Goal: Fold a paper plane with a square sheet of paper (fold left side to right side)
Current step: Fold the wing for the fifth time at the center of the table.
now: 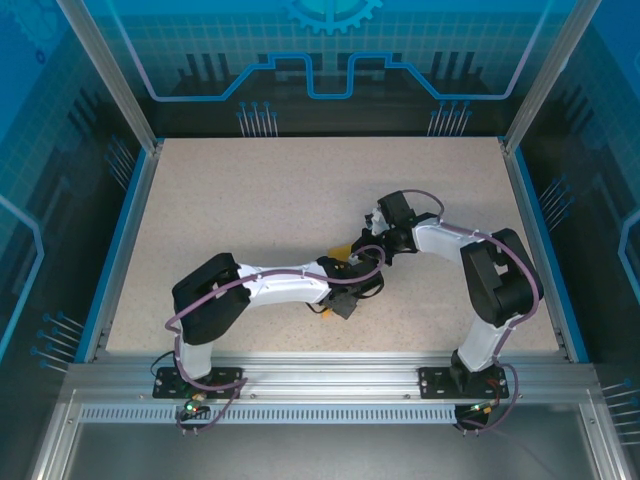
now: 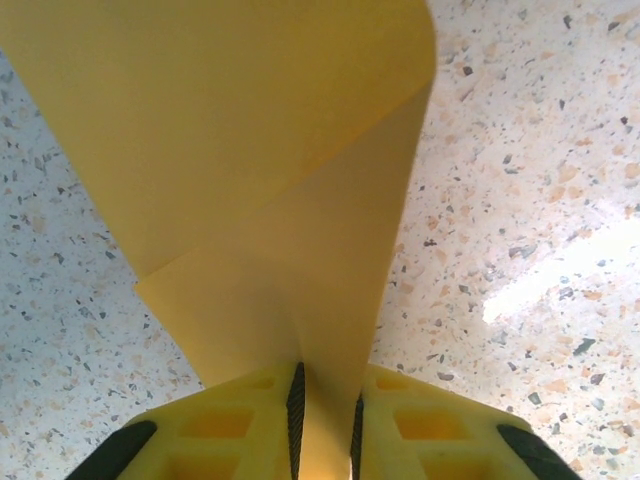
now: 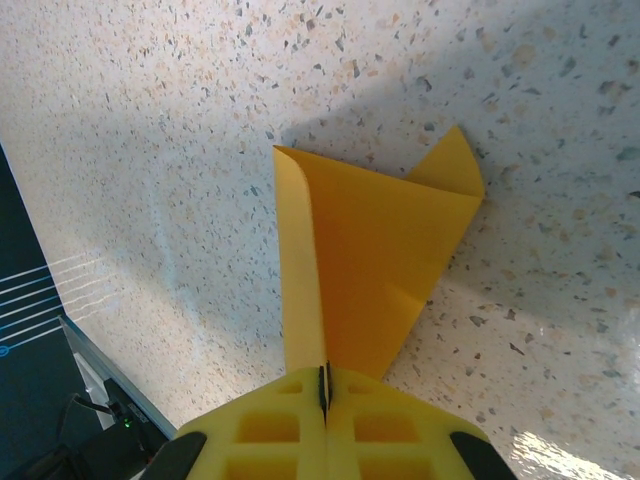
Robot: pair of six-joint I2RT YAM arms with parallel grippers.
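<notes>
The square sheet of paper (image 2: 270,200), yellow and partly folded over, is held between both arms at the table's middle. A small part of it shows in the top view (image 1: 340,250). My left gripper (image 2: 326,420) has its jaws a narrow gap apart with a curved band of the sheet filling that gap, and the sheet rises large and close to the camera. My right gripper (image 3: 323,385) is pinched tight on a raised strip of the sheet (image 3: 380,260), while the rest lies on the table with one corner turned up. From above, the left gripper (image 1: 352,277) and right gripper (image 1: 368,250) nearly touch.
The speckled beige tabletop (image 1: 300,190) spreads out on all sides of the arms. A blue-edged frame and dark patterned walls (image 1: 130,200) enclose it. An aluminium rail (image 1: 320,375) runs along the near edge by the arm bases.
</notes>
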